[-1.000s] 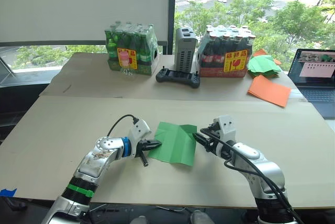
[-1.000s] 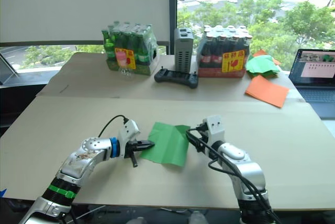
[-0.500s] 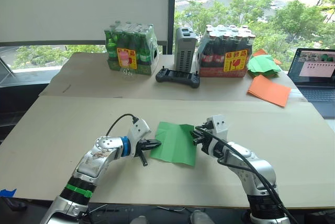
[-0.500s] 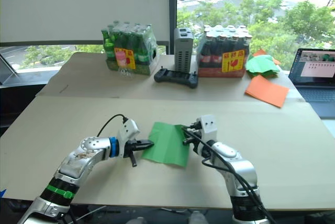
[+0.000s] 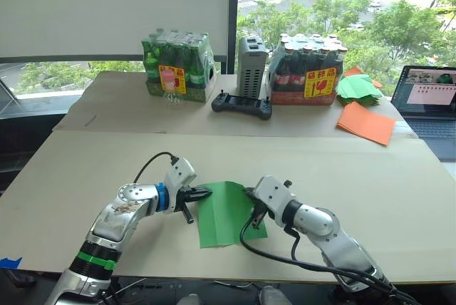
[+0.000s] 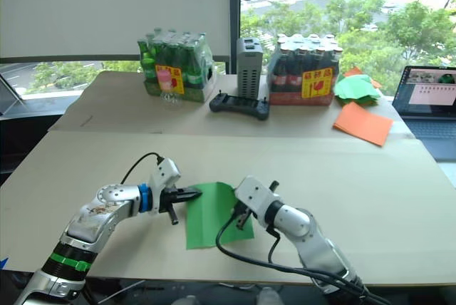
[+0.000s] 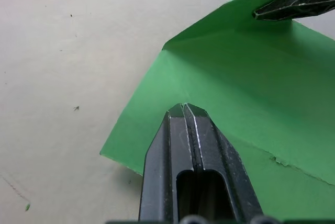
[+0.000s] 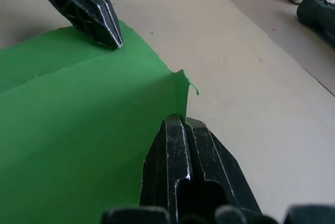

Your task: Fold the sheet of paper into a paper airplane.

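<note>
Fingers (image 7: 184, 116) of our left gripper (image 5: 202, 193) press on the sheet near its left edge; our right gripper (image 5: 249, 194) clamps its far right corner (slightly torn). It lies on the table's (image 5: 85, 169) near middle.

cardboard-covered table (image 5: 85, 169), green sheet of paper (image 5: 224, 214), orange sheet (image 5: 366, 124)

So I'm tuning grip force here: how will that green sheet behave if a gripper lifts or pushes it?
The sheet of paper looks thin and creased, so it would probably flop and buckle rather than slide. Its ragged torn corner beside the right gripper suggests it rips easily; likely very light.
</note>
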You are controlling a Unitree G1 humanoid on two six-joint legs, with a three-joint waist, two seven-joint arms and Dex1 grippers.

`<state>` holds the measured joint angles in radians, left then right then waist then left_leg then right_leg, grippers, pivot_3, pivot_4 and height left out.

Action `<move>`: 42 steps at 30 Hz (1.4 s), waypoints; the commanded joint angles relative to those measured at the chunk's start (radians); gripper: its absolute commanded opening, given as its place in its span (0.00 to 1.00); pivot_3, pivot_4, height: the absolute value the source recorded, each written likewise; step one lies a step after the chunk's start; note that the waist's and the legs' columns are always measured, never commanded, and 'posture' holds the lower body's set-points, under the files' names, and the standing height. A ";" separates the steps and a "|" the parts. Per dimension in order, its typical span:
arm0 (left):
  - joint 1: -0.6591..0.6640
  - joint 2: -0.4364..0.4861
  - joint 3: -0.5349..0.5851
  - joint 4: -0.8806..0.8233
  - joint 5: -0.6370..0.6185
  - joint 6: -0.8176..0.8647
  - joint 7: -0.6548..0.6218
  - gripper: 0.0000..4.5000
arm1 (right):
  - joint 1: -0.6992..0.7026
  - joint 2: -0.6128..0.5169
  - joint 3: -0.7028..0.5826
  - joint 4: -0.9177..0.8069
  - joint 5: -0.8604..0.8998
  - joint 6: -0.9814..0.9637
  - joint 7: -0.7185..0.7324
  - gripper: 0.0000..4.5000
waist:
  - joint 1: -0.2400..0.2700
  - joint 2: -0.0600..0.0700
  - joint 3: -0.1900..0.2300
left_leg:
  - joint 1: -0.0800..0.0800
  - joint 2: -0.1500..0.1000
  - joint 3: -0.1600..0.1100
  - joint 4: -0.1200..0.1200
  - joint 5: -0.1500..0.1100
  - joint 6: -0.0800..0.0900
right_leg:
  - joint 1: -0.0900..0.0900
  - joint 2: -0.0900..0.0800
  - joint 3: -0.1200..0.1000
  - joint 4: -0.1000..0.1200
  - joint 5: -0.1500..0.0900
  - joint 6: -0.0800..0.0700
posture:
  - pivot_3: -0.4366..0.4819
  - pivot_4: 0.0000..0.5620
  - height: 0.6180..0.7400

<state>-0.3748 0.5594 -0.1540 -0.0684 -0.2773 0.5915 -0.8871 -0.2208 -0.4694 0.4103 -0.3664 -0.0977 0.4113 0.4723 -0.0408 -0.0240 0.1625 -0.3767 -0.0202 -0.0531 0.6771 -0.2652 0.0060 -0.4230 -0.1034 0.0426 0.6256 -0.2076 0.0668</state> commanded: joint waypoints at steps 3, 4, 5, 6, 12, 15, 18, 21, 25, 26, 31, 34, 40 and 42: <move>0.012 0.025 -0.011 -0.009 0.011 -0.015 -0.019 0.00 | -0.023 -0.016 0.077 -0.038 -0.121 -0.009 0.024 0.01 | -0.001 0.000 0.000 | 0.000 0.000 0.000 0.000 0.000 0.000 | 0.000 0.000 0.000 0.000 0.000 0.000 | 0.48 0.27 1.00; 0.010 0.028 -0.014 -0.006 0.011 -0.017 -0.022 0.00 | -0.026 -0.017 0.090 -0.045 -0.138 0.000 0.033 0.01 | -0.001 0.000 0.000 | 0.000 0.000 0.000 0.000 0.000 0.000 | 0.000 0.000 0.000 0.000 0.000 0.000 | 0.48 0.27 1.00; 0.008 0.029 -0.015 -0.003 0.012 -0.019 -0.022 0.00 | -0.028 -0.019 0.100 -0.050 -0.155 0.007 0.041 0.01 | 0.000 0.000 0.000 | 0.000 0.000 0.000 0.000 0.000 0.000 | 0.000 0.000 0.000 0.000 0.000 0.000 | 0.48 0.27 1.00; 0.006 0.030 -0.017 0.001 0.013 -0.021 -0.024 0.00 | -0.030 -0.022 0.110 -0.052 -0.171 0.010 0.049 0.01 | 0.000 0.000 0.000 | 0.000 0.000 0.000 0.000 0.000 0.000 | 0.000 0.000 0.000 0.000 0.000 0.000 | 0.48 0.27 1.00; -0.028 0.020 -0.047 0.020 0.033 -0.046 -0.044 0.00 | -0.043 -0.022 0.148 -0.053 -0.246 0.033 0.095 0.01 | 0.002 0.000 0.000 | 0.000 0.000 0.000 0.000 0.000 0.000 | 0.000 0.000 0.000 0.000 0.000 0.000 | 0.48 0.27 1.00; -0.061 0.005 -0.056 0.031 0.035 -0.048 -0.048 0.00 | -0.052 -0.027 0.169 -0.043 -0.290 0.039 0.116 0.01 | 0.003 0.000 0.000 | 0.000 0.000 0.000 0.000 0.000 0.000 | 0.000 0.000 0.000 0.000 0.000 0.000 | 0.48 0.27 1.00; -0.100 -0.020 -0.067 0.039 0.037 -0.042 -0.050 0.00 | -0.052 -0.018 0.180 -0.034 -0.318 0.049 0.130 0.01 | 0.002 0.000 0.000 | 0.000 0.000 0.000 0.000 0.000 0.000 | 0.000 0.000 0.000 0.000 0.000 0.000 | 0.48 0.27 1.00; -0.117 -0.040 -0.088 0.054 0.050 -0.051 -0.054 0.00 | -0.049 0.000 0.183 -0.029 -0.336 0.055 0.137 0.01 | -0.001 0.000 0.000 | 0.001 0.000 0.000 0.000 0.000 0.000 | 0.001 0.000 0.000 0.000 0.000 0.000 | 0.48 0.27 1.00; -0.123 -0.059 -0.111 0.079 0.067 -0.066 -0.054 0.00 | -0.043 0.013 0.180 -0.031 -0.356 0.061 0.147 0.01 | -0.003 0.000 0.000 | 0.001 0.000 0.000 0.000 0.000 0.000 | 0.001 0.001 0.000 0.000 0.000 0.000 | 0.48 0.27 1.00; -0.124 -0.063 -0.120 0.093 0.076 -0.076 -0.053 0.00 | -0.042 0.015 0.177 -0.031 -0.360 0.061 0.150 0.01 | -0.003 0.000 0.000 | 0.001 0.000 0.000 0.000 0.000 0.000 | 0.001 0.001 0.000 0.001 0.000 0.000 | 0.48 0.27 1.00; -0.139 -0.091 -0.134 0.147 0.099 -0.102 -0.046 0.00 | -0.042 0.026 0.172 -0.027 -0.375 0.058 0.159 0.01 | -0.002 0.000 0.000 | 0.002 0.000 0.000 0.000 0.000 0.000 | 0.001 0.001 0.000 0.001 0.000 0.000 | 0.48 0.27 1.00; -0.159 -0.104 -0.167 0.201 0.149 -0.140 -0.037 0.00 | -0.045 0.026 0.168 -0.027 -0.382 0.054 0.168 0.01 | -0.002 0.000 0.000 | 0.002 0.000 0.000 0.001 0.000 0.000 | 0.002 0.001 0.000 0.001 0.000 0.000 | 0.48 0.27 1.00; -0.154 -0.094 -0.197 0.264 0.209 -0.191 -0.042 0.00 | -0.050 0.027 0.164 -0.032 -0.401 0.051 0.187 0.01 | -0.001 0.000 -0.001 | 0.003 0.000 0.000 0.001 0.000 0.000 | 0.003 0.001 0.000 0.001 0.000 0.000 | 0.48 0.27 1.00; -0.149 -0.082 -0.206 0.269 0.225 -0.204 -0.046 0.00 | -0.050 0.027 0.160 -0.032 -0.404 0.050 0.190 0.01 | -0.001 0.000 -0.001 | 0.004 0.000 0.000 0.001 0.000 0.000 | 0.004 0.001 0.000 0.001 0.000 0.000 | 0.48 0.27 1.00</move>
<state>-0.5410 0.4517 -0.3337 0.1661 -0.1028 0.3835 -0.9315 -0.2714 -0.4446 0.5726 -0.3873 -0.4982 0.4579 0.6461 -0.0420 -0.0244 0.1619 -0.3729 -0.0200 -0.0532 0.6777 -0.2652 0.0060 -0.4194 -0.1022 0.0425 0.6263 -0.2074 0.0665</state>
